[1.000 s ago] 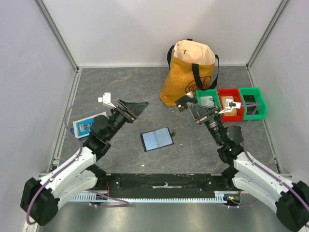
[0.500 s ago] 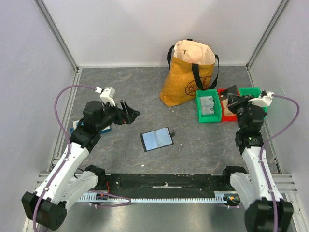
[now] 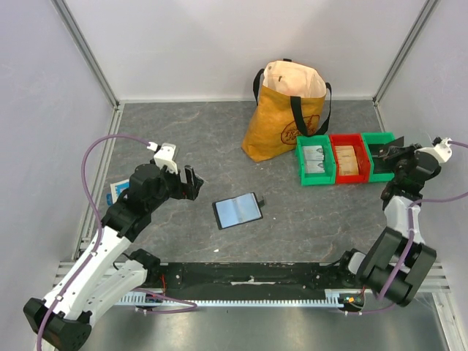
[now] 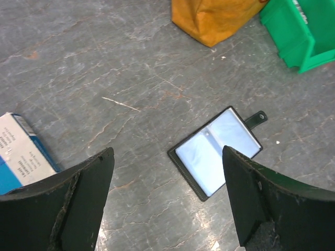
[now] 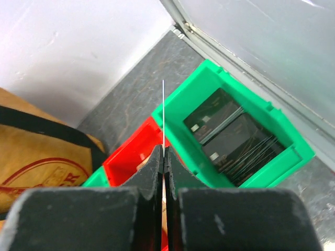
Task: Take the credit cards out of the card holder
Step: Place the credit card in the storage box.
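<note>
— Grey stone-patterned table [image 3: 183,131], white walls around it, seen from above. Where is the card holder?
— The card holder [image 3: 238,210] lies spread open near the table's middle, a little toward the near edge, pale insides up. The left gripper [image 3: 191,183] hovers just to its left, apart from it. The right gripper [image 3: 385,152] is well away by the right edge, over the last green bin [image 3: 395,174].
— Why so far off?
— It is delivering something, I judge. Three bins line up there beside the yellow bag [image 3: 281,110].
— And the left wrist view?
— Both fingers [image 4: 78,204] stand spread wide with nothing between them, framing the holder. That reads as lining up for a pick. A blue-and-white box [image 4: 21,151] lies toward the left edge, clear of the fingers.
— Any cards left inside?
— Cannot tell; the pale panels may be cards or clear windows.
— Right wrist view?
— Jaws pinched tight on a thin dark credit card [image 5: 163,110], edge-on and upright above the green bin, which holds dark flat things. It is held vertically, I think, so it drops in cleanly.
</note>
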Tool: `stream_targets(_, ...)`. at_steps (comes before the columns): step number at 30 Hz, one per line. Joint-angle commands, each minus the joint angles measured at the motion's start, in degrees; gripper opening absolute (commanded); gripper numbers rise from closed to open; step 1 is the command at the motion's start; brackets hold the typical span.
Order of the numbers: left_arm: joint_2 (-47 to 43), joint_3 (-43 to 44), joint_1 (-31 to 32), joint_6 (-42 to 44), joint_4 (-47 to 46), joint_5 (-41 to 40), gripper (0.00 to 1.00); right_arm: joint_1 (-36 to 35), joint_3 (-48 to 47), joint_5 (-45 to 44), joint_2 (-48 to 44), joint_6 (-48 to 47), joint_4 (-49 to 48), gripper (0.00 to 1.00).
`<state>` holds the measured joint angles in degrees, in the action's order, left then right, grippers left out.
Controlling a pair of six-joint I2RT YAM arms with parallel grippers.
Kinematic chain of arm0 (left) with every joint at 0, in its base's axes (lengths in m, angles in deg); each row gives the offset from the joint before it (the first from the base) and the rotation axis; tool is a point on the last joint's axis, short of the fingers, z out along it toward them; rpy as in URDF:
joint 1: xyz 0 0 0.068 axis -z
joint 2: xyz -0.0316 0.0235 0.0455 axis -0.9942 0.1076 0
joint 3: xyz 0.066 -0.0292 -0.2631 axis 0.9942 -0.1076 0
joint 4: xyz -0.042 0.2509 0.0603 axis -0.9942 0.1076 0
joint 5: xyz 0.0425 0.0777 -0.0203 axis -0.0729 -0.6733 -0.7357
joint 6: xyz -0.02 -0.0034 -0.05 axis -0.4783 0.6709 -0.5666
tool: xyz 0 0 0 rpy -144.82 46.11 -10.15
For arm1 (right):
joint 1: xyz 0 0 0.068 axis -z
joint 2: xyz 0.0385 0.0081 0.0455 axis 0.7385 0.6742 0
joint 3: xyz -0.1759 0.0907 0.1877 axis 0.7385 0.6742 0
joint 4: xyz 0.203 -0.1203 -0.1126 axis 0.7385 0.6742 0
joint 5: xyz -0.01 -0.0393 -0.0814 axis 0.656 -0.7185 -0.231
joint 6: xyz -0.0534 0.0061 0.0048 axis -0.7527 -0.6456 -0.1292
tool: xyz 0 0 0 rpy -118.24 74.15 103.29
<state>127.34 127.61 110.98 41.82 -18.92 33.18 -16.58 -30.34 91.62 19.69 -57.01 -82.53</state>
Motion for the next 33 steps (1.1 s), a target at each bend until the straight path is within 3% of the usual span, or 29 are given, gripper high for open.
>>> stream_targets(1,-0.8,-0.4,0.4,3.9,0.2,-4.9,0.89,1.8,-4.5,4.7,6.6,-8.8,-8.3,0.0)
stream_targets(7,-1.1,-0.5,0.4,4.1,0.1,-4.4,0.88,2.8,-8.6,11.3,18.1,-15.1,-9.6,0.0)
stream_targets(15,-0.6,-0.6,0.4,4.4,-0.1,-3.8,0.88,3.3,-9.6,15.3,26.0,-18.0,-10.9,0.01)
stream_targets(20,-0.5,-0.7,0.1,4.4,-0.1,-3.7,0.87,3.3,-9.8,18.6,29.9,-17.0,-11.2,0.14)
stream_targets(28,-1.3,-0.9,-0.6,4.4,-0.5,-2.9,0.87,3.3,-6.5,1.4,22.5,-16.6,-6.8,0.51)
stream_targets(33,-1.9,-0.9,-0.8,4.2,-0.9,-1.9,0.87,3.2,-6.1,-5.1,14.6,-15.7,-1.9,0.59)
